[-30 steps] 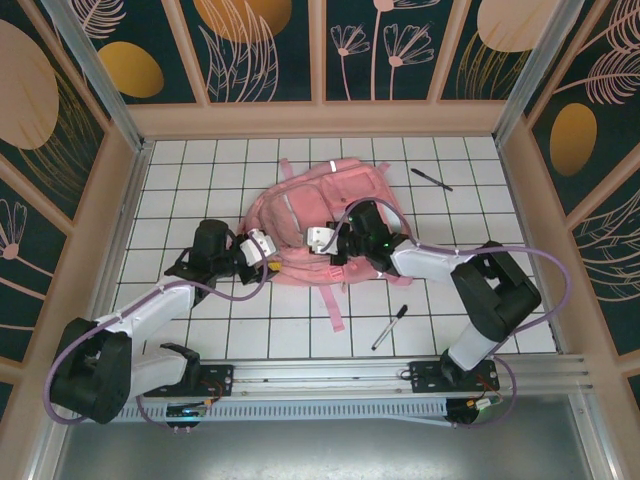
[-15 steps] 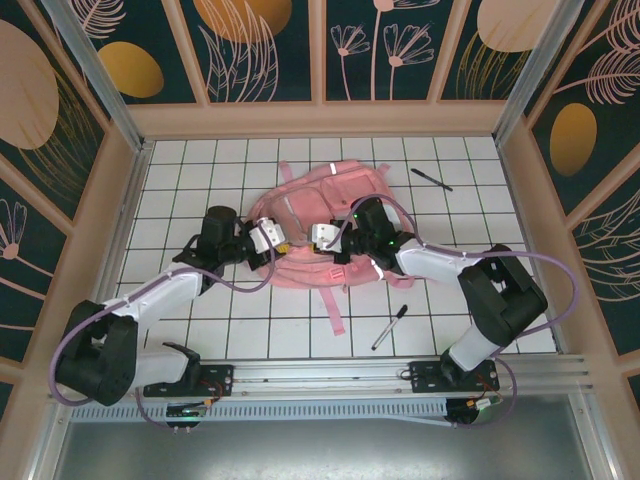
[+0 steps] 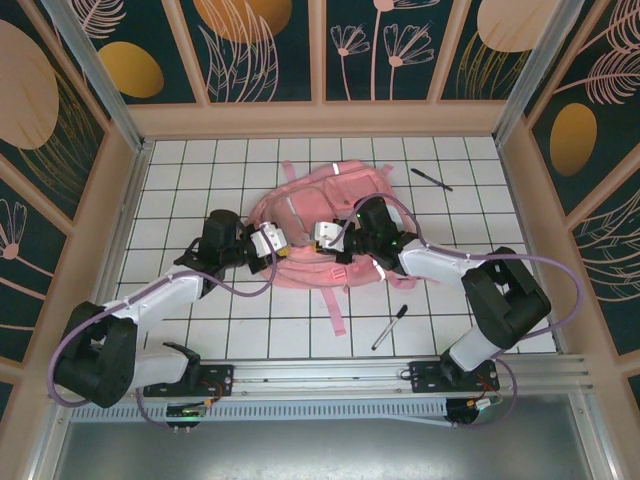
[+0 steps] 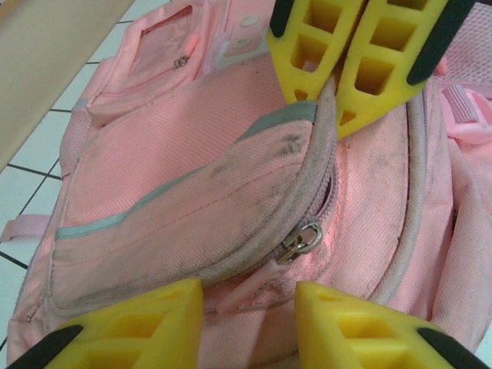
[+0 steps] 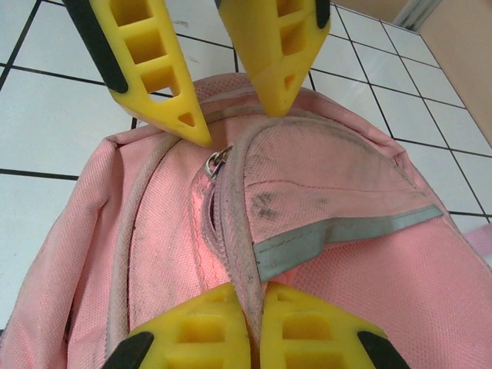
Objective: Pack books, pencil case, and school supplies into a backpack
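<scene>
Robot lab test cell, not a home: white grid-marked worktop [image 3: 200,330], boxed in by wall panels [image 3: 262,50] printed with teal-and-gold leaf art, aluminium corner posts [image 3: 95,75], aluminium rail [image 3: 330,372] carrying my arm mounts.

Pink backpack [image 4: 192,192], scuffed, with metal zip pull [image 4: 306,238] at the front flap's edge. Right pincer [image 4: 330,108] at top, yellow fingers [image 4: 307,46] pinched on the flap's piping; left pincer [image 4: 250,311] at bottom, fingers [image 4: 131,327] parted. White tiled counter [image 4: 19,204] at left.

White gridded tabletop [image 3: 200,330]; teal floral wall panels [image 3: 260,50]; aluminium rail [image 3: 330,375] at near edge.
</scene>
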Robot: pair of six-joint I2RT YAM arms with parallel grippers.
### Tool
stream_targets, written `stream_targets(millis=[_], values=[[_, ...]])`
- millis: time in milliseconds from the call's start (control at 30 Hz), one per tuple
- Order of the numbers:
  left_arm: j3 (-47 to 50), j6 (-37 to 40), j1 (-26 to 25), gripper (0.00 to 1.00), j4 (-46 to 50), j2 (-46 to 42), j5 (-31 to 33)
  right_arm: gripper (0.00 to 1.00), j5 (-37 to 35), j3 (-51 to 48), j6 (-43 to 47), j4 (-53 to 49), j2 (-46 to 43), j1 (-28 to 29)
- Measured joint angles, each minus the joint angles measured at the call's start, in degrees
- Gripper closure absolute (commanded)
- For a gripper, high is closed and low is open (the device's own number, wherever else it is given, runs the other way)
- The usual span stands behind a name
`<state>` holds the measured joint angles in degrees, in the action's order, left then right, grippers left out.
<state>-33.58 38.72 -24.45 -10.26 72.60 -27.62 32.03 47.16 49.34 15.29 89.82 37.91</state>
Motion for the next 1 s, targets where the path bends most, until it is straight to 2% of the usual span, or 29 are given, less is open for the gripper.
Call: stream_targets(millis=[100,300,700,833,933,1000], values=[[0.66,-0.37,-0.15,0.72,0.07,-0.02,-0.09,1.00,0.61,-0.02,-0.28,0.31,-0.04,0.00],[0.94,-1.05,-0.22,0.67,-0.31,-0.02,-0.24,1.00,0.68,-0.02,-0.44,0.35,-0.11,-0.02],[-0.20,-0.52,-0.48,0.72,-1.05,3.61,-1.95,1.00,0.55,-0.02,0.15,-0.94,-0.20,0.20],[-0.15,1.05,-0.70,0.93,-1.11,3.52,-1.51,1.00,0.57,-0.02,0.02,-1.22,-0.20,0.20],[0.24,2.08,-0.87,1.00,-0.72,2.56,-1.31,1.00,0.59,-0.02,0.02,-1.25,-0.20,0.20],[0.35,2.80,-1.05,1.00,-0.04,1.55,-0.85,1.00,0.66,-0.02,0.24,-1.38,-0.22,0.22]])
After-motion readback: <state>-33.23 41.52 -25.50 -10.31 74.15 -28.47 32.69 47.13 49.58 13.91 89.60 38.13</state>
